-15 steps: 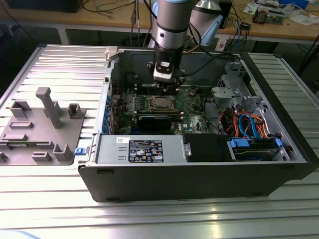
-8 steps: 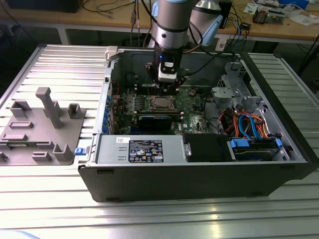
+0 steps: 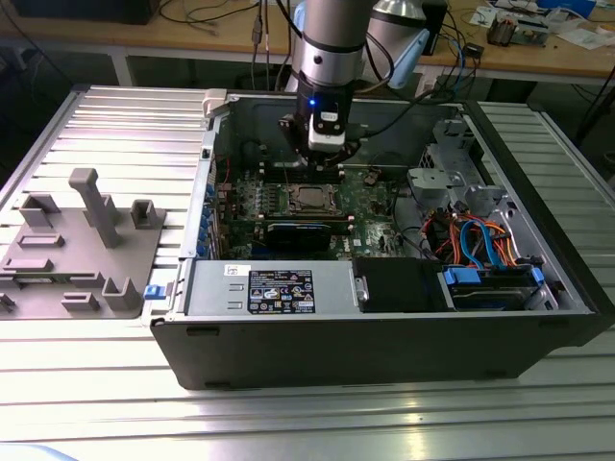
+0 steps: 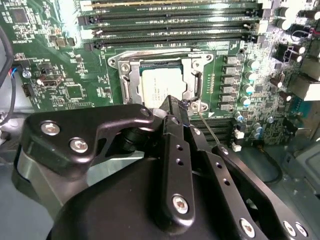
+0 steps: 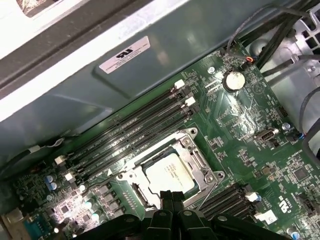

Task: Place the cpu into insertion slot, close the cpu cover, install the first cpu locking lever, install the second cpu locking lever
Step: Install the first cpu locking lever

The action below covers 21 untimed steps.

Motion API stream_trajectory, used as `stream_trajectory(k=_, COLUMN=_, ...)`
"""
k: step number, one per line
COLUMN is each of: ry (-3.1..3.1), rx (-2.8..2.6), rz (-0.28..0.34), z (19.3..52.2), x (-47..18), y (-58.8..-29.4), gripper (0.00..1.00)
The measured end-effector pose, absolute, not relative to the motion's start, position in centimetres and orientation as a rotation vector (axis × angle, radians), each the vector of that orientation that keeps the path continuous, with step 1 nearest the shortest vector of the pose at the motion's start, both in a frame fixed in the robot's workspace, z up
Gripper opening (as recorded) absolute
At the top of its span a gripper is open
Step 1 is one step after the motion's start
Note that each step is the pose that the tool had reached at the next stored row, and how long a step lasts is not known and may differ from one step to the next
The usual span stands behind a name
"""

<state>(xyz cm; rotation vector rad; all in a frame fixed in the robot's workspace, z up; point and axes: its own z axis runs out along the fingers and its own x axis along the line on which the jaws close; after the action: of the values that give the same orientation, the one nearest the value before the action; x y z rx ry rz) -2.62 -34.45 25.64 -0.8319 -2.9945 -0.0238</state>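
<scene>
The cpu (image 4: 160, 87) sits in the insertion slot (image 4: 117, 62) under the cpu cover (image 4: 194, 75), the gripper (image 4: 174, 104) pinched shut, seemingly empty, just beside a thin locking lever (image 4: 209, 131), probably stiff, springy wire best pushed near its free end.

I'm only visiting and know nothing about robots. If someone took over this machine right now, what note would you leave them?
Gripper: shut, apparently holding nothing, with its tips at the edge of the insertion slot and beside a thin wire lever.
Things: the cpu sits in the insertion slot, and the cpu cover lies flat around it.
Done: cpu placed, cover closed.
Left: the wire lever angles away from the slot and looks unlatched. I cannot tell the other lever's state.
</scene>
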Motion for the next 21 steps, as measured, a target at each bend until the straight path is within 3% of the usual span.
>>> stream_trajectory(k=21, ry=-3.060, rx=-0.580, rz=-0.021, z=25.65, x=-2.63, y=-34.45, gripper=0.11)
